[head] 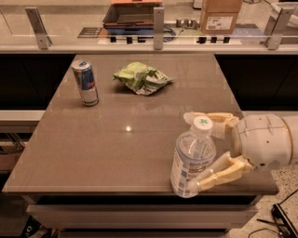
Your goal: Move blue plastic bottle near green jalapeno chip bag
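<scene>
Looking at the near right corner of the table (pixel 130 153): the claw (pixel 193 151) is there, coming in from the right, with its round white wrist housing (pixel 265 142) just off the table edge. The claw is spread wide. One finger (pixel 214 118) runs behind the water bottle (pixel 192 162) at cap height, and the other finger (pixel 223 172) crosses in front of its lower right side. So the bottle sits between the two fingers. I can't tell whether either finger presses on it; the near one overlaps the bottle in this view.

The bottle stands upright on the table, close to the near edge, white cap (pixel 203 123) on, pale blue and white label around the lower half.

The green chip bag (pixel 142 78) lies crumpled and flat on the far half of the table, roughly mid-width, well apart from the bottle and to its far left.

A blue and silver can (pixel 85 82) stands upright to the left of the bag, near the left edge, apart from it.

Beyond the table is a counter (pixel 70 28) behind a glass rail, with a cardboard box (pixel 221 14) on the right and a dark tray (pixel 132 14) near the middle.
</scene>
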Tool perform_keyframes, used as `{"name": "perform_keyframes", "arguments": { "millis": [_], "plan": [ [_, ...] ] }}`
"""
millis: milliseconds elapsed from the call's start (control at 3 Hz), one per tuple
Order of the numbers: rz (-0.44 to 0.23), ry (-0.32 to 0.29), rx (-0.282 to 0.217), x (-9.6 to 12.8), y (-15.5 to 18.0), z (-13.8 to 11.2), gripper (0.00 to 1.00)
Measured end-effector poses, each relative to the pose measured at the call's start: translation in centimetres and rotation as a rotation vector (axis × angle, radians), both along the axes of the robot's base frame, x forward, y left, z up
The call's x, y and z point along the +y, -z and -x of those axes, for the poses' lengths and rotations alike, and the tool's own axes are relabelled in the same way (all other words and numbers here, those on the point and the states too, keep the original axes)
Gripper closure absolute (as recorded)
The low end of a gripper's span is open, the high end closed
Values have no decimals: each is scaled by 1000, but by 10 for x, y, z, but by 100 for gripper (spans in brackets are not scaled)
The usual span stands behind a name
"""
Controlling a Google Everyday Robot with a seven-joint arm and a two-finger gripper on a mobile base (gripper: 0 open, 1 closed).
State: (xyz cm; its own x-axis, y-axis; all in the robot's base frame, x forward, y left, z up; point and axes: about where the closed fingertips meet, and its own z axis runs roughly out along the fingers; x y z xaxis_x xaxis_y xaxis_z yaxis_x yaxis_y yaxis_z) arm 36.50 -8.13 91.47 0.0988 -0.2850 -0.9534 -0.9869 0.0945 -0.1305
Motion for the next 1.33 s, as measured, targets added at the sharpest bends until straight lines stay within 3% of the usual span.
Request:
{"name": "perform_keyframes", "arguments": {
  "millis": [1000,1333],
  "plan": [
    [9,-10,-10,7,-5,3,87],
    [12,-14,-14,9,-6,4,100]
  ]
}}
